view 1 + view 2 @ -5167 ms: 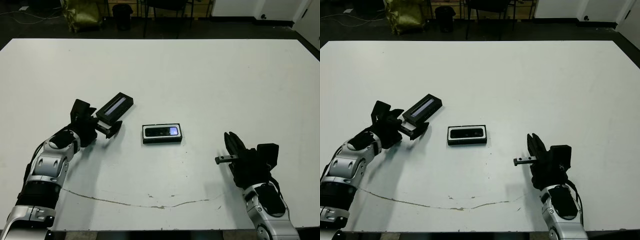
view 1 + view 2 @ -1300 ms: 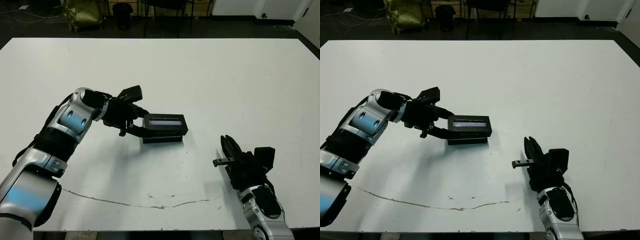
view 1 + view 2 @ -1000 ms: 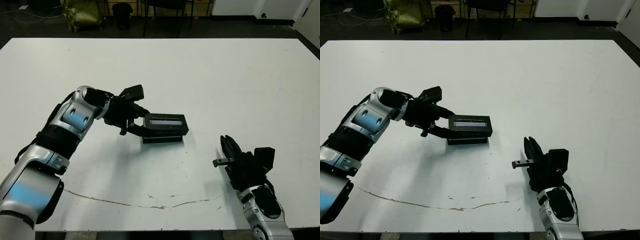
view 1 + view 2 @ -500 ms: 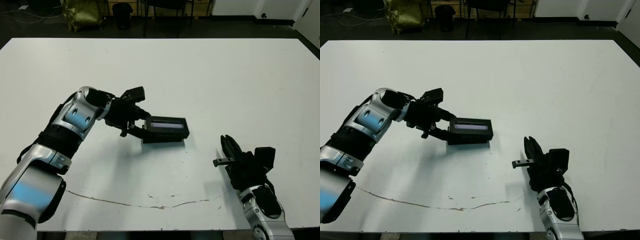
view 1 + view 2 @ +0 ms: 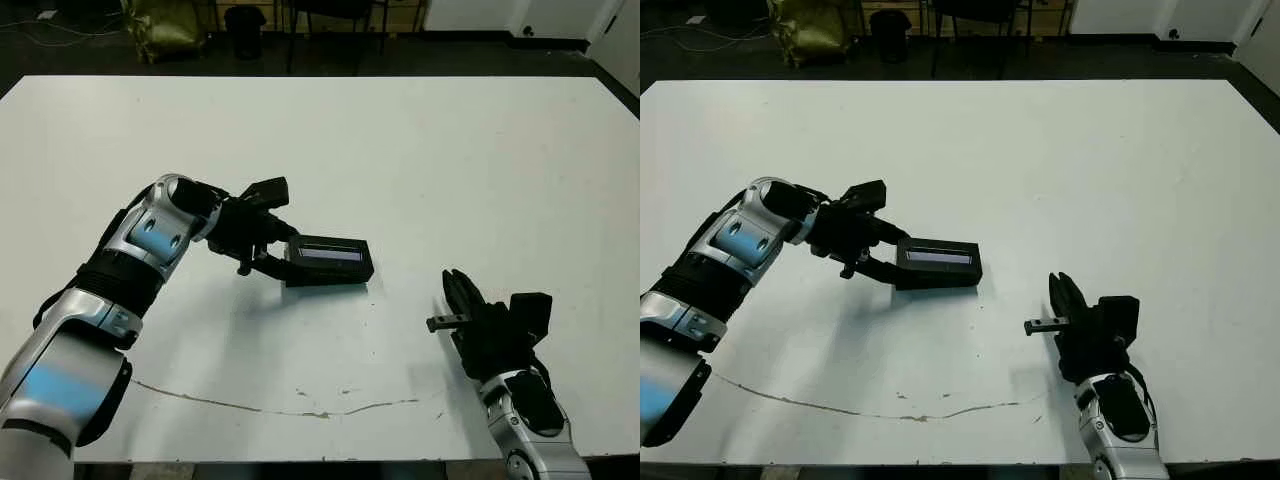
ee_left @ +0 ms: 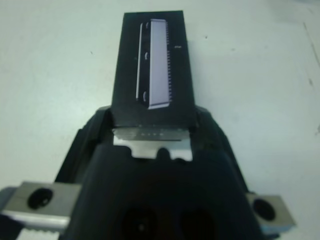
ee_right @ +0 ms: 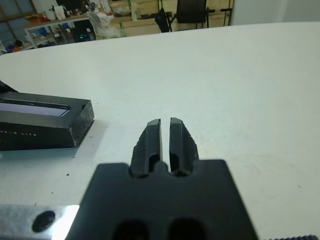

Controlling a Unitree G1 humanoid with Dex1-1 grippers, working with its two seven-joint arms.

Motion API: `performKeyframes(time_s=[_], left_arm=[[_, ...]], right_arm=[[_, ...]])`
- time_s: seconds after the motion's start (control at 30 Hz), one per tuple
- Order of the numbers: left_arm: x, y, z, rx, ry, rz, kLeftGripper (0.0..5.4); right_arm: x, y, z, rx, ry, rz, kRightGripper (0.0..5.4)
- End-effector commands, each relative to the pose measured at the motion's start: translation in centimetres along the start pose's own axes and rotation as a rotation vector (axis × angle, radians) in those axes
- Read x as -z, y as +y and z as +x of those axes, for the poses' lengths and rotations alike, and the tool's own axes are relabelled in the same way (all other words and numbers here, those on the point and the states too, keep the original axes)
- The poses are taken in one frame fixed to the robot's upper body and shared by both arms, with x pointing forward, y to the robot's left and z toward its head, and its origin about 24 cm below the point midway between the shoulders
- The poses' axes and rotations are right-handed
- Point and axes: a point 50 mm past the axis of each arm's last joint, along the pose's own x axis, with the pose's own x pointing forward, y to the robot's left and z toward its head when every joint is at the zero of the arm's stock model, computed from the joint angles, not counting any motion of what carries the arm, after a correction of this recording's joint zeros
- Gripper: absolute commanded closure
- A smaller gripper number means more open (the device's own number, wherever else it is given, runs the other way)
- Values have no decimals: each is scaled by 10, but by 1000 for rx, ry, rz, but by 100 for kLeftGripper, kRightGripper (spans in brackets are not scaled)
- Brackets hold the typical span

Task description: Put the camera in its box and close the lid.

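Starting at the desk's [image 5: 420,140] near edge: a thin crack-like line [image 5: 250,405] runs along the surface there, left of centre. Right claw [image 5: 455,300] rests near the near right corner, fingers pressed almost together with only a slit between them, holding nothing; it plays no part at present.

Farther in, around the middle of the desk and somewhat toward the left edge, the lid [image 5: 330,256] sits level over the box [image 5: 935,282], pale strip upward. Only a dark band of the box shows beneath the lid's near side. Left claw [image 5: 283,250] grips the lid's left end; in the left wrist view both fingers flank that end with the lid between them. Camera not visible anywhere; judged to be inside the box under the lid, not confirmed.

Progress, judged: camera stowed, lid placed over the box, nearly or fully seated. Whether it is pressed home cannot be told. Remaining: seat the lid if needed, release, withdraw.

Far half of the desk carries nothing of the task.
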Motion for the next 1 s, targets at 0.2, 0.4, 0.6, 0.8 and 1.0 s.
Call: performKeyframes(time_s=[0.2,0.4,0.6,0.8,1.0], left_arm=[[8,0,-2,-7,43,-25,299],[15,-1,-2,-2,54,-41,299],[23,-2,-1,7,75,-88,299],[30,-3,0,8,74,-106,299],[38,-4,0,4,78,-128,299]], right_arm=[[6,-3,-2,8,27,2,540],[7,-4,-2,1,11,3,540],[9,-6,-2,-6,4,15,540],[6,-4,-5,16,23,14,540],[6,-3,-6,15,16,28,540]])
